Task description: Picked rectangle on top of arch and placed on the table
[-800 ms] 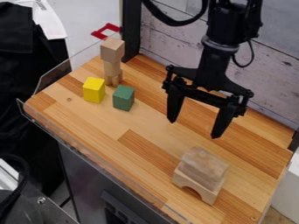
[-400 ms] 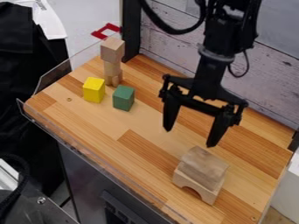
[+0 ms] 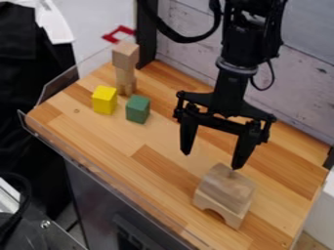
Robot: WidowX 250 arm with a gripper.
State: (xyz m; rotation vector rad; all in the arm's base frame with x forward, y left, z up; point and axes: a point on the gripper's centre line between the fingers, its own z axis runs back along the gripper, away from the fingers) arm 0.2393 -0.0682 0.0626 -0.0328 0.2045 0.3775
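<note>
from over here i can see the black end effector (image 3: 212, 161) hanging down above the right half of the wooden counter (image 3: 156, 163), its two fingers spread wide apart. it's released, with the pair of tips pointing down toward the wood. the rectangular wooden block (image 3: 227, 186) is near me on that same side, still to be set down on the counter: it rests on top of the wooden arch (image 3: 233, 216), which stands on its two legs with its curved gap toward the front edge. one finger comes down right by the far edge of the rectangular wooden block; from where i'm standing i can't quite tell whether that tip touches it or stops just behind.

over to the left, well apart from the arch, a yellow block (image 3: 104, 100) and a green cube (image 3: 137, 109) sit near each other. just behind them stands an upright stack of plain wood pieces (image 3: 125, 75), topped by a pale wooden cube (image 3: 125, 55). a clear guard (image 3: 58, 90) runs along the left edge, and a whitewashed plank wall (image 3: 303, 90) rises behind the counter.
</note>
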